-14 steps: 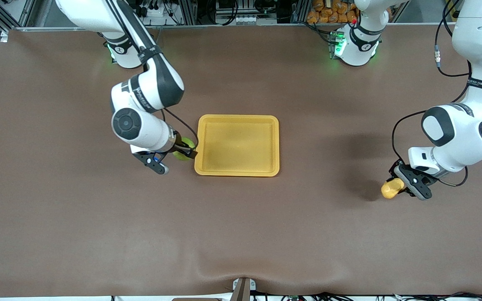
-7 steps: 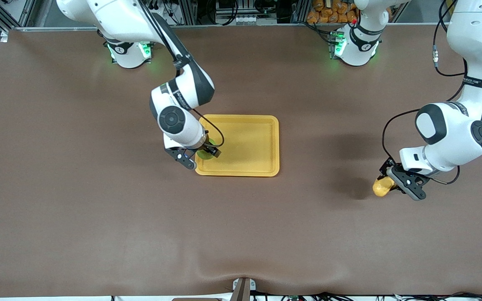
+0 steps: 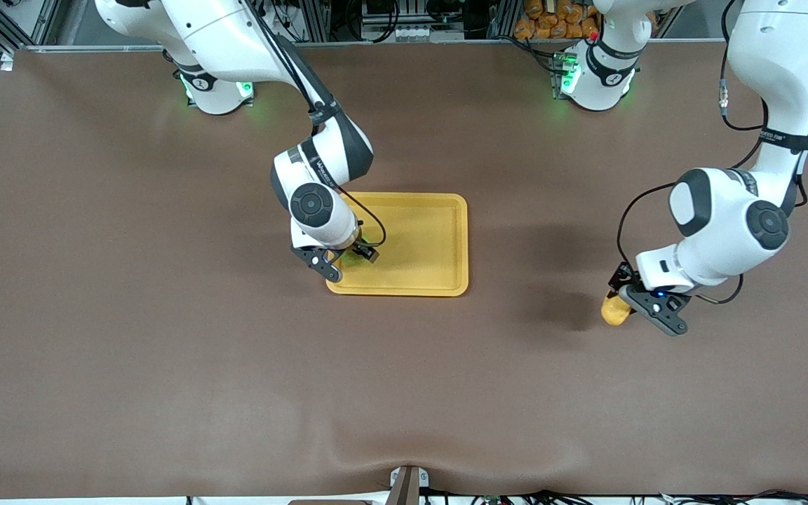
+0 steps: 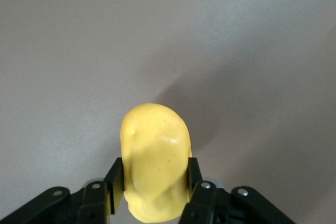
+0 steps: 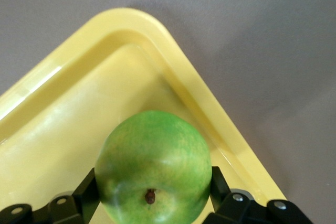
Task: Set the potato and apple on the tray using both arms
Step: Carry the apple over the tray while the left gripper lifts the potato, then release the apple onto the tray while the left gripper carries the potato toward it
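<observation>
The right gripper hangs over the tray's corner nearest the right arm's end, clamped on the green apple. Released this close to the low rim, the round apple may roll out onto the table. Toward the left arm's end, well apart from the tray, the left gripper is closed on the potato, pinched across its middle; it could twist or slip in transit.

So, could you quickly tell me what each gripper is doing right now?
Left gripper: shut on the potato, over bare table.
Right gripper: shut on the apple, over the tray.
</observation>
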`<state>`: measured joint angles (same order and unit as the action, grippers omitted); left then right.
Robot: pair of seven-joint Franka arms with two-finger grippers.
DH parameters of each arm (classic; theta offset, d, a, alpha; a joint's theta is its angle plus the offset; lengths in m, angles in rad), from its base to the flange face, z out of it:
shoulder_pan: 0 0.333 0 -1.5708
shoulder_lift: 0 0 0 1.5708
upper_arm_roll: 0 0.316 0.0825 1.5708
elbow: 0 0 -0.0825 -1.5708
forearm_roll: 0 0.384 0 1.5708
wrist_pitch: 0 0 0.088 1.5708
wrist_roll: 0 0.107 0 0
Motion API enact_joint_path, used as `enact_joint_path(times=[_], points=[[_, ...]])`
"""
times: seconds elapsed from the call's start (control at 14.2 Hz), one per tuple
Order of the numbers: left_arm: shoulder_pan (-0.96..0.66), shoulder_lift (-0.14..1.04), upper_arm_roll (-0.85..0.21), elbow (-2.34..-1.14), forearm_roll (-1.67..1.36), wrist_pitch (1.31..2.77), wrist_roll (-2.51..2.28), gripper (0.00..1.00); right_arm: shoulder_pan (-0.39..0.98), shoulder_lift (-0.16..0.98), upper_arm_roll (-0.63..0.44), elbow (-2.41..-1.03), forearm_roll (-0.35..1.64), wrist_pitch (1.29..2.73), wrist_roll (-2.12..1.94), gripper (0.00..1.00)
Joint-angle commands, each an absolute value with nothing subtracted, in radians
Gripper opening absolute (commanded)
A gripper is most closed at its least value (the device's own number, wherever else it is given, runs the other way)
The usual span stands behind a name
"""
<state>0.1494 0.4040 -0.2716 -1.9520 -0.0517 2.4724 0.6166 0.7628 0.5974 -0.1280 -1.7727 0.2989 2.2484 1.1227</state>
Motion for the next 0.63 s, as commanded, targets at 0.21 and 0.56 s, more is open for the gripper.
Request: enact_joint_path(times=[0.21, 0.56], points=[[0.077, 0.373, -0.275, -1.96, 0.0, 2.428, 0.399, 0.2, 0.762, 0.609, -0.143, -1.767, 0.322, 2.244, 1.167, 1.0], [-0.006, 0.373, -0.273, -1.96, 0.002, 2.422, 0.207, 0.2, 0.736, 0.571, -0.149, -1.738, 0.321, 2.14, 1.16, 1.0]])
